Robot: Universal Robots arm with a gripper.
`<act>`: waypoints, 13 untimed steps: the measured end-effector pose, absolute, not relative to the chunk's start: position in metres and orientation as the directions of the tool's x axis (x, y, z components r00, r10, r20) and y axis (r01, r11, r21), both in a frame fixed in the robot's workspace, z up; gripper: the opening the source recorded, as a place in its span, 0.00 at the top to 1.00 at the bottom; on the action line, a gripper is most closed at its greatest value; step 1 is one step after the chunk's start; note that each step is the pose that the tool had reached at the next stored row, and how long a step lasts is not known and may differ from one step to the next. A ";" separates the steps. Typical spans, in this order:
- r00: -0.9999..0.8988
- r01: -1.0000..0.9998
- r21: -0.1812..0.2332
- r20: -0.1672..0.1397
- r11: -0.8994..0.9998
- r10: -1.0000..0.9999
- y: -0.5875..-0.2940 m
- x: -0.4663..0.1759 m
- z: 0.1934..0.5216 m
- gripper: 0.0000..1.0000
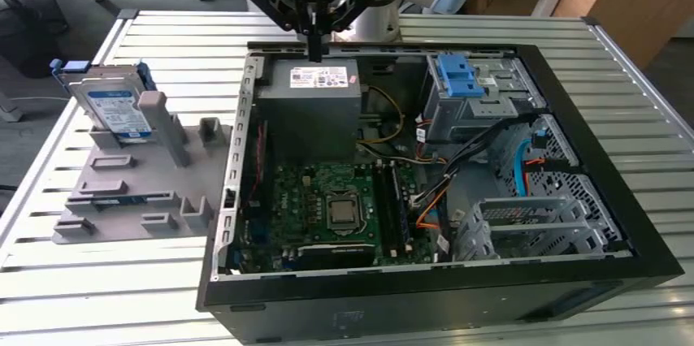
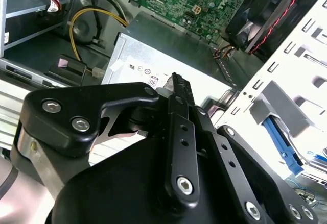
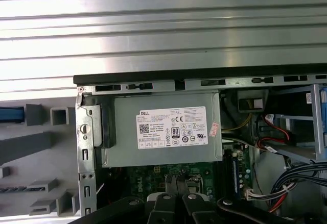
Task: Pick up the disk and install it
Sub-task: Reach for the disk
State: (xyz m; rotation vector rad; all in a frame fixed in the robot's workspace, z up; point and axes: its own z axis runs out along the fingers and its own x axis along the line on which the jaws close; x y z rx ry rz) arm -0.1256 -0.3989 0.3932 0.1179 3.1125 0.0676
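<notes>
The disk [image 1: 115, 108], a silver drive with a white and blue label in a blue frame, stands on edge in a grey holder [image 1: 136, 188] at the exterior view's left, outside the computer case. My gripper [image 1: 315, 52] hangs over the case's back edge, just above the grey power supply box [image 1: 314, 110]. Its fingers are shut with nothing between them, and it is well apart from the disk. In the first wrist view the fingertips [image 3: 176, 191] point over the power supply [image 3: 163, 129] and the green board below it.
The open black computer case [image 1: 434, 285] lies on a slatted metal table [image 1: 141, 29]. Inside are the green motherboard [image 1: 331, 204], a grey drive cage with blue latches [image 1: 477, 90], cables, and a second metal cage [image 1: 531, 224] at the front right.
</notes>
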 end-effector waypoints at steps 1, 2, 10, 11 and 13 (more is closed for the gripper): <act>-0.997 0.075 0.044 -0.024 0.996 0.076 -0.399 -0.126 0.393 0.89; -0.997 0.075 0.044 -0.024 0.996 0.076 -0.399 -0.126 0.393 0.89; -0.997 0.075 0.044 -0.024 0.996 0.076 -0.399 -0.131 0.393 0.89; -0.997 0.075 0.044 -0.024 0.996 0.076 -0.399 -0.136 0.392 0.89; -0.997 0.075 0.044 -0.024 0.996 0.076 -0.399 -0.136 0.392 0.89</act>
